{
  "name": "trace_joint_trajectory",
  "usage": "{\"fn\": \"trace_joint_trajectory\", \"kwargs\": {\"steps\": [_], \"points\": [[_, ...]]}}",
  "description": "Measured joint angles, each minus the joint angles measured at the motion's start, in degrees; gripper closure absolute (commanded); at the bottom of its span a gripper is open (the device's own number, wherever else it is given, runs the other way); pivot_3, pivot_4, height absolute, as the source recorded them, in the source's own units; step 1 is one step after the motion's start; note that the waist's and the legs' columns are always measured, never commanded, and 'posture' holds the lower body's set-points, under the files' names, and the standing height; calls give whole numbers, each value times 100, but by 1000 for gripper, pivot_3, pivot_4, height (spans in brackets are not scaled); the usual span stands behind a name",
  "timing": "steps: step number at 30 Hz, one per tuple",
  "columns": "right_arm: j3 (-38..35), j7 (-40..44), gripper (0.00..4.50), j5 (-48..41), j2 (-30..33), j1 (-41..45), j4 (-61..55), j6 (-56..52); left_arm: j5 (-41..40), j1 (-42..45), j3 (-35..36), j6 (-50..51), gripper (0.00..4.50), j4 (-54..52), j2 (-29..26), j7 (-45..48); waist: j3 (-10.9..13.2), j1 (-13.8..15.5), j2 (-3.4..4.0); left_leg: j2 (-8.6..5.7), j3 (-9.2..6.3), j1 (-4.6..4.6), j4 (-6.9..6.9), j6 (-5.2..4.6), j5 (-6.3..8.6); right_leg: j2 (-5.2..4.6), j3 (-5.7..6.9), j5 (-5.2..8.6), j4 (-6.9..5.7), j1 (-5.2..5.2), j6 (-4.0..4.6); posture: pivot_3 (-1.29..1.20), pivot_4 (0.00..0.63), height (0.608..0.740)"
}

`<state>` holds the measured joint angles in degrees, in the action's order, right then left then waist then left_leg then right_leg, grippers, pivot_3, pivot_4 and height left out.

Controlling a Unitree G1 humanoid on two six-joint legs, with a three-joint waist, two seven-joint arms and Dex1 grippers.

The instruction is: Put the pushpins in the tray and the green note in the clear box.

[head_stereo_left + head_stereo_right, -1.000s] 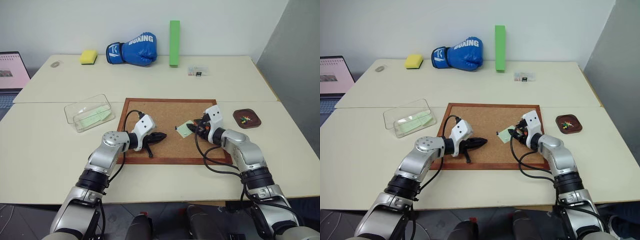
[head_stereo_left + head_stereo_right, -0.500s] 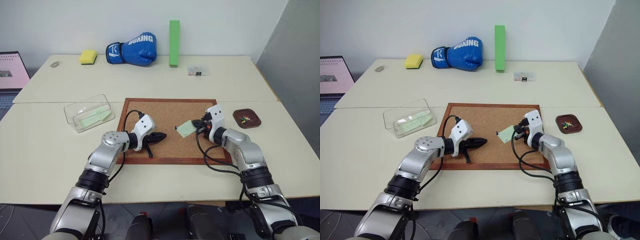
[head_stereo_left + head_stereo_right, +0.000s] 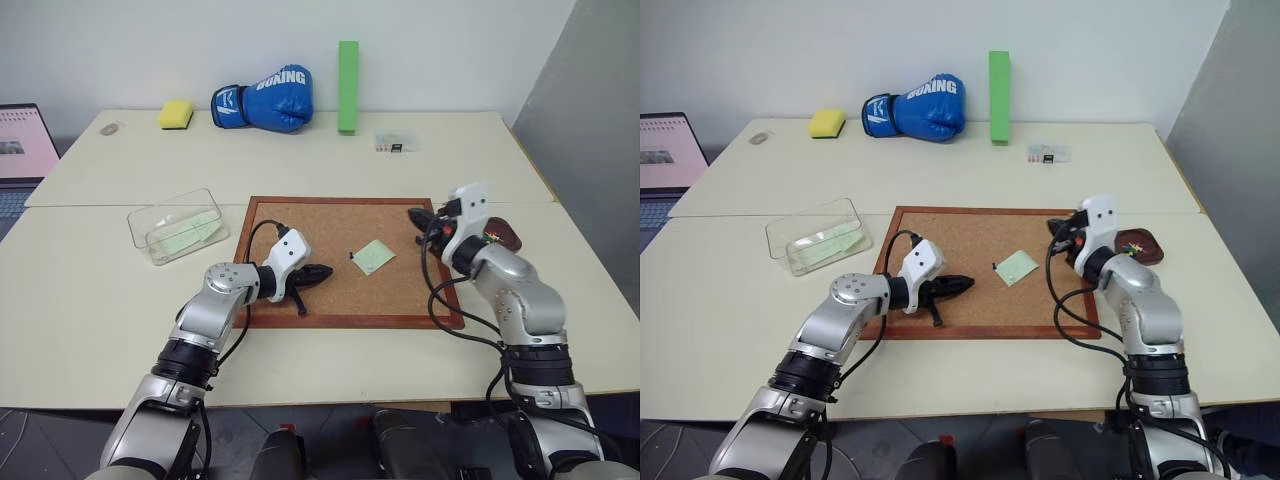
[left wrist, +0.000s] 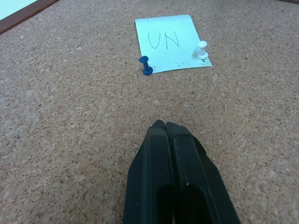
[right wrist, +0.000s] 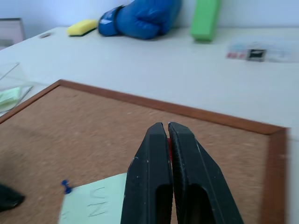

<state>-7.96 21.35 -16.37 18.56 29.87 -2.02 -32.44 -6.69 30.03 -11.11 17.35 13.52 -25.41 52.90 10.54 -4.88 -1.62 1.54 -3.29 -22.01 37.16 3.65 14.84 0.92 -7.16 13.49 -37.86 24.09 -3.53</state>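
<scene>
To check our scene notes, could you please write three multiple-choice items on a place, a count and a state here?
1. The pinned green note lies: A on the floor; B on the cork board; C on a chair.
2. Pushpins at the note: A one; B two; C four.
3. The left gripper is: A shut; B wide open; C holding the note.
Key: B, cork shows all around the note; B, a blue pushpin and a white pushpin stand at its edge; A, its fingers meet with nothing between.
</scene>
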Motion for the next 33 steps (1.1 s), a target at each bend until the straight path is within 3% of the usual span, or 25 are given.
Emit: {"fn": "trace_joint_trajectory", "kwargs": {"steps": [5,9,29,30,33], "points": [[-638,-672,4469,405,619,-148,376,84,-3,-41,16,103,4500,-108,-14,23,0,7,0,0,2,1,-10,0,0,0,-2,1,8,0,1,0,150,740],[-952,-756,4469,456,858,-227,1085,176,0,-59,32,120,4500,-131,-24,21,-1,-8,1,0,15,8,-10,0,0,0,-12,1,8,-2,1,0,150,740],[-1054,-376,4469,265,896,873,4136,1455,-5,-236,46,339,4500,-478,-77,14,-1,-25,2,0,18,8,-14,-1,1,0,-15,1,14,-3,1,0,150,740],[-1033,-375,4001,285,896,884,4174,1494,-4,-248,46,348,4500,-492,-83,10,-1,-26,2,0,18,10,-13,-1,1,0,-15,0,13,-4,1,0,150,740],[-989,-325,3315,300,865,885,4238,1544,-5,-276,49,359,4500,-528,-88,4,-1,-27,2,0,18,11,-12,-1,0,0,-15,0,11,-4,1,0,150,740]]}}
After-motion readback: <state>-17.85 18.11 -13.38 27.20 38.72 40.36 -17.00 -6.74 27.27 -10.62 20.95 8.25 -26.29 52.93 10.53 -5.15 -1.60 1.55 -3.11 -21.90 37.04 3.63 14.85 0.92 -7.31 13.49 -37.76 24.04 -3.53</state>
